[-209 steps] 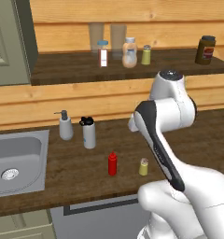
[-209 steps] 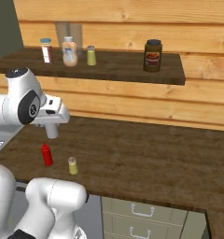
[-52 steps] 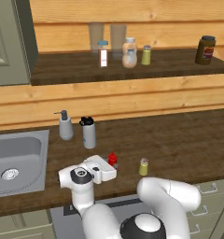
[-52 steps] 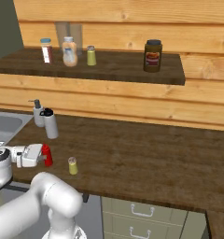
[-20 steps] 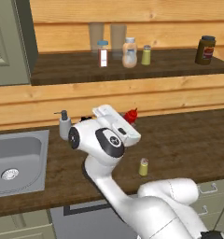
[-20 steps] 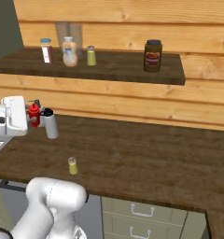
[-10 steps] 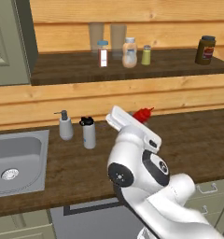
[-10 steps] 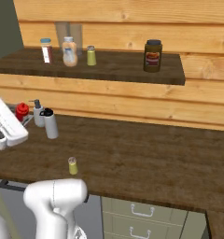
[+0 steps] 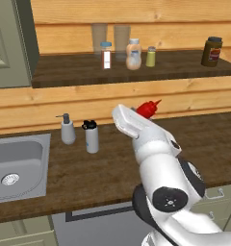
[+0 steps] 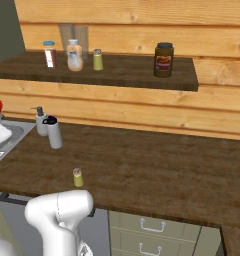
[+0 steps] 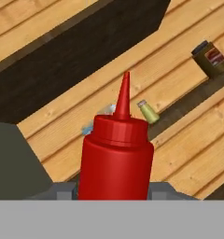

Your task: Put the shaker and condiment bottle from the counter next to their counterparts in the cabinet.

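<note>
- Right up close in the hand view, the condiment bottle (image 11: 115, 158) sits between the fingers of the gripper (image 11: 115, 190): red body, pointed nozzle, closed in on from both sides and carried clear of the worktop.
- From the left base view, that same red bottle (image 9: 147, 108) rides at the end of the white arm, above the counter (image 9: 108, 166) and below the shelf board, nozzle tipped toward the right. By my reading it is in transit: picked, not placed.
- Down on the counter, the shaker (image 10: 78, 177) stands upright and alone near the front edge, well apart from everything else. Nothing has touched that half of the job, as far as the pictures show.
- Farther back on the worktop, a grey soap dispenser (image 9: 67, 129) and a white bottle with a black lid (image 9: 91, 137) stand just beside each other, with the steel sink (image 9: 17, 166) to their left. None of that belongs to the errand.
- Up on the shelf board of the cabinet (image 9: 132, 67), the counterparts wait: a blue-capped bottle (image 9: 106, 55), a rounded clear bottle (image 9: 133, 55) and the matching yellow-green shaker (image 9: 150, 56), in a close row with two glass tumblers (image 9: 121, 37) behind them.
- Off at the far right of that shelf stands a dark jar (image 9: 211, 51), well apart from the group.
- The grey-green cabinet door (image 9: 9, 43) hangs at the left.
- My call on the score: roughly a quarter of the way. One item is lifted; it has yet to be set down by the row, and the shaker's whole trip remains.
</note>
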Controlling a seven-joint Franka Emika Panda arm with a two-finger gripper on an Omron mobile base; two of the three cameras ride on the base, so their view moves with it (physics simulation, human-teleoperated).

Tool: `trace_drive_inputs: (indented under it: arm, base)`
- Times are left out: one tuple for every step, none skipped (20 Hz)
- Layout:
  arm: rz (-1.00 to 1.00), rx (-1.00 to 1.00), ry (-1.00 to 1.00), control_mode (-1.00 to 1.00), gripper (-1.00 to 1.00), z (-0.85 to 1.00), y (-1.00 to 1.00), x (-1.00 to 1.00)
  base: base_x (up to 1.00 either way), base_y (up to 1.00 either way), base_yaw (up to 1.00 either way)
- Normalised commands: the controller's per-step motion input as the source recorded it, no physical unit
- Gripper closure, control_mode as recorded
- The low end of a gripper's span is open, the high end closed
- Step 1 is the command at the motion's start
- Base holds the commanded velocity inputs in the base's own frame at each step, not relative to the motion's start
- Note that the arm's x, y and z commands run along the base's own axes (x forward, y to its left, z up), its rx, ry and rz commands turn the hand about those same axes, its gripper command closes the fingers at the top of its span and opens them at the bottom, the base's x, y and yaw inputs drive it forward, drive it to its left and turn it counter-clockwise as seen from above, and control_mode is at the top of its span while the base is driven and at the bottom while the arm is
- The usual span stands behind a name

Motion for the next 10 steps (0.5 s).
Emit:
trace_drive_inputs:
  arm:
    - [0.06, -0.03, -0.09, -1.0, 1.0, 0.63, 0.0, -0.36]
    - [0.0, -0.07, -0.03, -1.0, 1.0, 1.0, 0.0, -0.16]
    - [0.0, -0.07, 0.0, -1.0, 1.0, 1.0, 0.0, 0.0]
    - [0.0, -0.09, 0.0, -1.0, 1.0, 1.0, 0.0, 0.0]
    - [0.0, -0.11, 0.0, -1.0, 1.0, 1.0, 0.0, 0.0]
    - [0.01, -0.11, 0.0, -1.0, 1.0, 1.0, 0.0, 0.01]
    - [0.02, -0.11, 0.0, -1.0, 1.0, 1.0, 0.0, 0.11]
    - [0.04, -0.1, 0.0, -1.0, 1.0, 1.0, 0.0, 0.14]
    - [0.02, -0.12, 0.0, -1.0, 1.0, 0.92, 0.04, 0.0]
    - [0.0, -0.13, -0.15, -1.0, 1.0, 0.46, 0.3, -0.09]
  base:
    - [0.0, 0.0, 0.0]
    - [0.0, 0.0, 0.0]
    - [0.0, 0.0, 0.0]
    - [0.0, 0.0, 0.0]
    - [0.0, 0.0, 0.0]
    - [0.0, 0.0, 0.0]
    - [0.0, 0.0, 0.0]
    - [0.0, 0.0, 0.0]
    - [0.0, 0.0, 0.0]
    - [0.0, 0.0, 0.0]
